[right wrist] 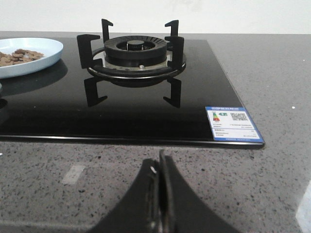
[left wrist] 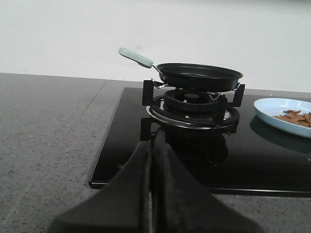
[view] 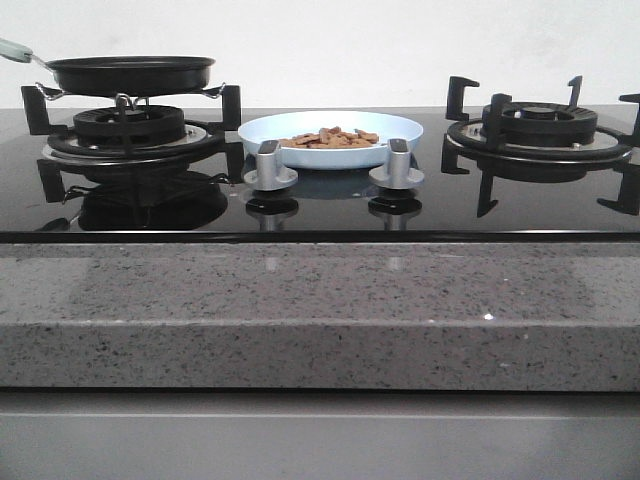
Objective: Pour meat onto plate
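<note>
Closed right end effector (right wrist: 160, 194), wrist-cam-only label (right wrist: 233, 124).

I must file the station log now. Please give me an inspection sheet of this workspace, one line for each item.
Surface: black glass hob set in grey speckled counter.
Job's things: meat lies heaped on the plate, between the two burners.
Clutter: black frying pan on left burner; right burner bare; two knobs in front.
Grippers: left gripper and right gripper, jaws shut, holding nothing, apart from everything.
Cables: nothing seen.
Surroundings: plain white wall.
</note>
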